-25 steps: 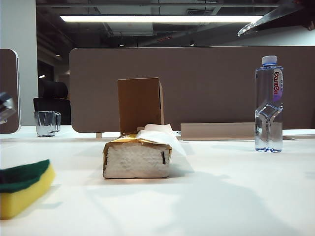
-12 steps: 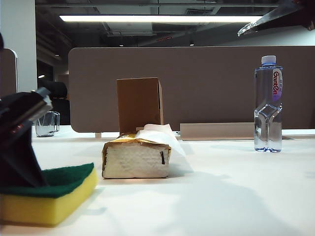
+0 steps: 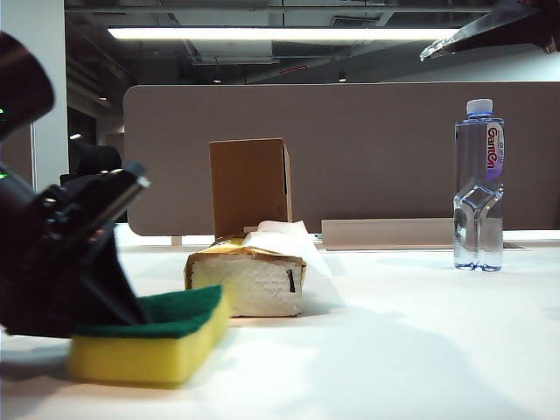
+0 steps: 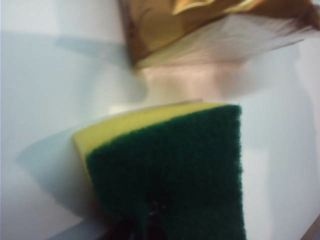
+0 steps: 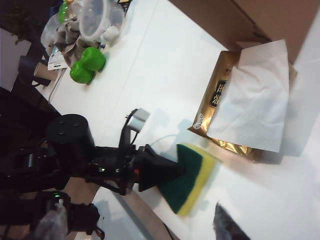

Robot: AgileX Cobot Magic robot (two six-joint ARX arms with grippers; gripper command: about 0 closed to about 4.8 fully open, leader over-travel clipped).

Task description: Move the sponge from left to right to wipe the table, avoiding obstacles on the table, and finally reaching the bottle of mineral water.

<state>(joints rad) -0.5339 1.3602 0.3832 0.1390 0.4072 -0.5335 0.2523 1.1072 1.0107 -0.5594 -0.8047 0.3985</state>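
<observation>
One yellow foam sponge with a dark green scouring top (image 3: 149,337) is gripped by the closed left gripper (image 3: 122,311) and rests on the white tabletop (image 3: 394,341), just beside one gold-edged soft tissue pack (image 3: 247,278). One upright brown cardboard box (image 3: 249,185) is seen behind the pack, and one clear plastic water bottle with a white cap (image 3: 478,185) stands well apart at the right. Both fingertips of the right gripper are visible in its wrist view, its jaws spread wide and holding nothing.

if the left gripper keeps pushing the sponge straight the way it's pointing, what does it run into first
Most likely the tissue pack. The left gripper, shut on the sponge, points right at it; the left wrist view shows the pack just past the sponge's edge, a narrow strip of table between.
</observation>
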